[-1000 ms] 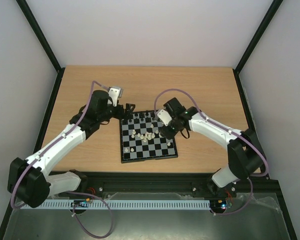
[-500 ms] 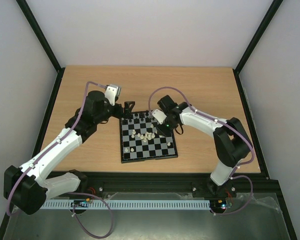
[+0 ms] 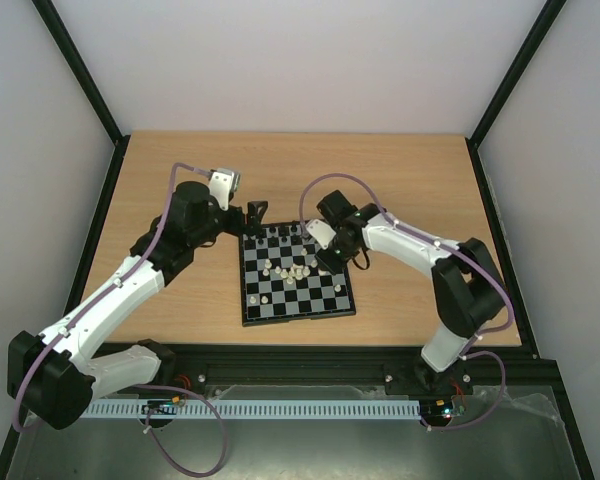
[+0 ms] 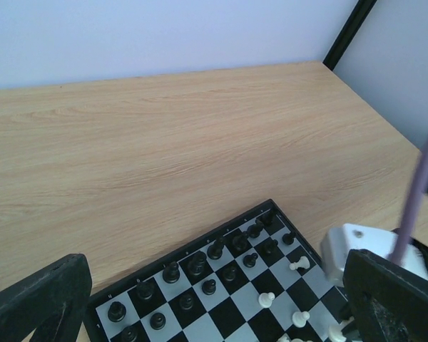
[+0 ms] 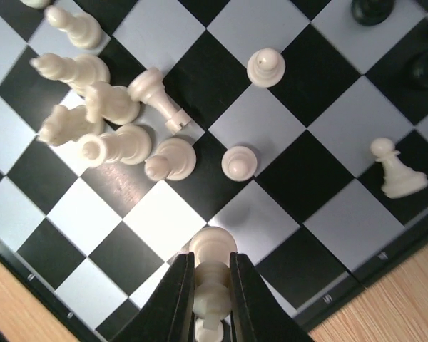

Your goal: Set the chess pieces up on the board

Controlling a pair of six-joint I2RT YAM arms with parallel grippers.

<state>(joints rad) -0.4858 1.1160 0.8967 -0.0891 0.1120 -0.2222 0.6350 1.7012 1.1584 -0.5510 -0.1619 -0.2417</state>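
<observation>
One cream-white chess piece [image 5: 212,279] sits pinched between the two fingers [image 5: 177,299] of the right end effector [image 5: 212,258], which is closed on it. The piece is over the right half of the board [image 3: 298,317], above the squares next to its black border. Its long axis runs along the fingers, with the round end turned down towards the board. Whether it touches the square beneath cannot be told.

Towards the middle of the board from it lies a heap of cream-white pieces [image 5: 107,107], most on their sides with their long axes pointing different ways. They are too tangled for a sure count. Three more white pieces are alone and apart: one [image 5: 239,162] beside the heap, one [image 5: 265,68] farther in, and one [image 5: 396,171] close to the border. Two black pieces [image 5: 371,8] show at the edge of the right wrist view.

In the left wrist view, sixteen black pieces [image 4: 197,266] stand upright in two rows of eight along the board's far side, one to a square.

The left end effector [image 3: 255,213] hangs at the board's far left corner with its fingers [image 4: 36,303] spread wide — it holds nothing.

The board lies flat near the middle of the wooden worktop [image 3: 400,170], with one arm on each side of it.
</observation>
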